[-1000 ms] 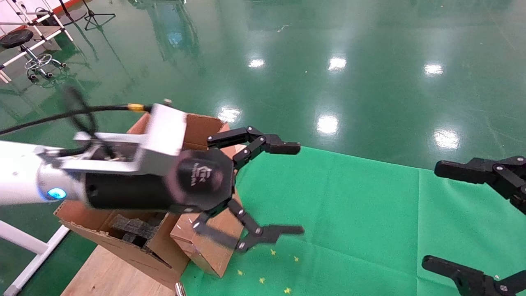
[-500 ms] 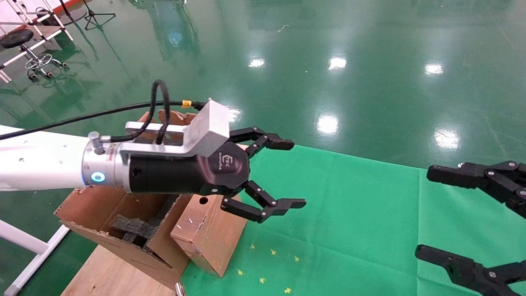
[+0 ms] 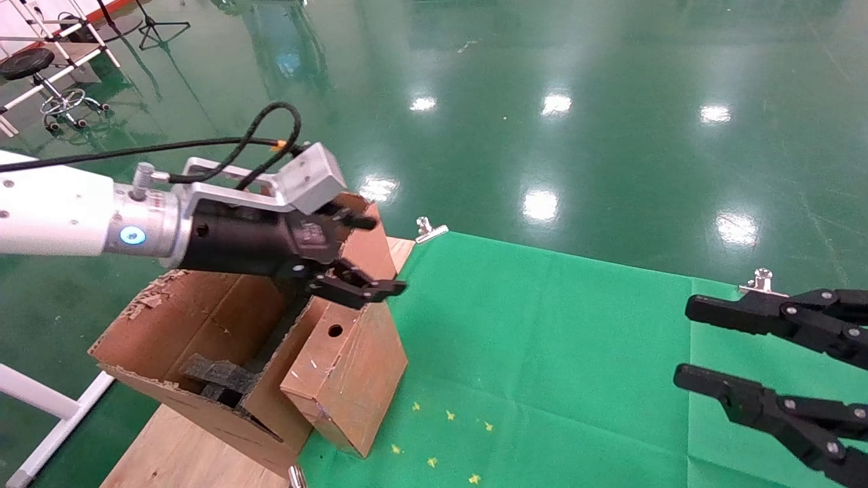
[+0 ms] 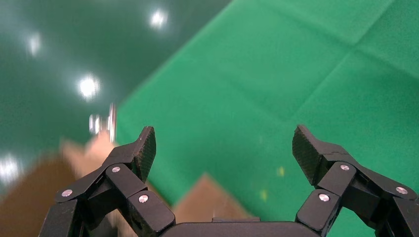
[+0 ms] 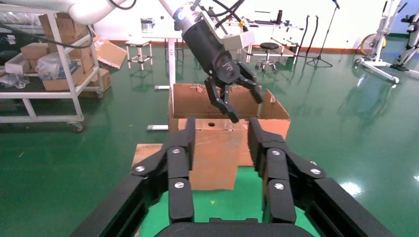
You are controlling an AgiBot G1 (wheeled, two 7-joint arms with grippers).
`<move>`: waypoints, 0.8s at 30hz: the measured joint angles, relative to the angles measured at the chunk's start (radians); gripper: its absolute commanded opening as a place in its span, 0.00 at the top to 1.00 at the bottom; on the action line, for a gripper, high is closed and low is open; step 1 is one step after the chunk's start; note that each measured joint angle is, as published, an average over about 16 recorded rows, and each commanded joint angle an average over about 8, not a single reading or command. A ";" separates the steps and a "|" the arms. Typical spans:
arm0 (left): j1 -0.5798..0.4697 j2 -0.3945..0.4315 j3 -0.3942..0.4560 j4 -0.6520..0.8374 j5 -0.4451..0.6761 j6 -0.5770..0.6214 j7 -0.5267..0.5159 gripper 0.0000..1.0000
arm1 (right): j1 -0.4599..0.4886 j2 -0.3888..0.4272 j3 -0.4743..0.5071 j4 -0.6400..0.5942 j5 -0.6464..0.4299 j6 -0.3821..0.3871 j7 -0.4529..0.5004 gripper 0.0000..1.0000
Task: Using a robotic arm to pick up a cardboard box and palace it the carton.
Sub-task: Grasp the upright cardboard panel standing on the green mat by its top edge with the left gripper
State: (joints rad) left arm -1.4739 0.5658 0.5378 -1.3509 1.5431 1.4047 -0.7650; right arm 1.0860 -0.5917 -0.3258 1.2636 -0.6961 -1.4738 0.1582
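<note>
The robotic arm, my left [image 3: 61, 217], reaches in from the left. Its gripper [image 3: 380, 256] is open and empty, hovering just above the carton's right flap and the cardboard box's top end. The left wrist view shows the left gripper [image 4: 225, 148] over green cloth with blurred brown cardboard below. The cardboard box [image 3: 352, 379], taped and with a round hole, leans tilted against the carton's [image 3: 196, 325] side. Black foam [image 3: 217, 376] lies inside the carton. My right gripper [image 3: 692, 342] is partly closed and empty at the far right. From the right wrist view, the right gripper [image 5: 222, 133] faces the cardboard box [image 5: 212, 158] and carton [image 5: 197, 101].
A green cloth [image 3: 576, 352] covers the table, held by metal clips [image 3: 430, 229] at its far edge. Small yellow bits [image 3: 447, 415] lie near the box. Bare wood [image 3: 176, 454] shows under the carton. Shelves [image 5: 54, 64] and stools stand on the green floor behind.
The left gripper has drawn back left from over the cloth to above the box and carton flap, turning as it went. The right gripper has shifted slightly left and its jaws have narrowed.
</note>
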 measured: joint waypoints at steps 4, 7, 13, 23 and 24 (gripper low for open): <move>-0.061 0.005 0.041 0.003 0.073 0.065 -0.156 0.00 | 0.000 0.000 0.000 0.000 0.000 0.000 0.000 1.00; -0.093 0.009 0.069 0.005 0.108 0.104 -0.253 0.00 | 0.000 0.000 0.000 0.000 0.000 0.000 0.000 1.00; -0.126 0.014 0.112 0.007 0.133 0.141 -0.373 0.00 | 0.000 0.000 0.000 0.000 0.000 0.000 0.000 1.00; -0.111 0.013 0.169 0.004 0.134 0.126 -0.441 0.00 | 0.000 0.000 0.000 0.000 0.000 0.000 0.000 1.00; -0.108 0.014 0.174 0.003 0.135 0.123 -0.444 0.00 | 0.000 0.000 0.000 0.000 0.000 0.000 0.000 1.00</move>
State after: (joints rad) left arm -1.5822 0.5796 0.7115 -1.3475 1.6781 1.5278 -1.2086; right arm 1.0861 -0.5916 -0.3262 1.2636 -0.6959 -1.4737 0.1580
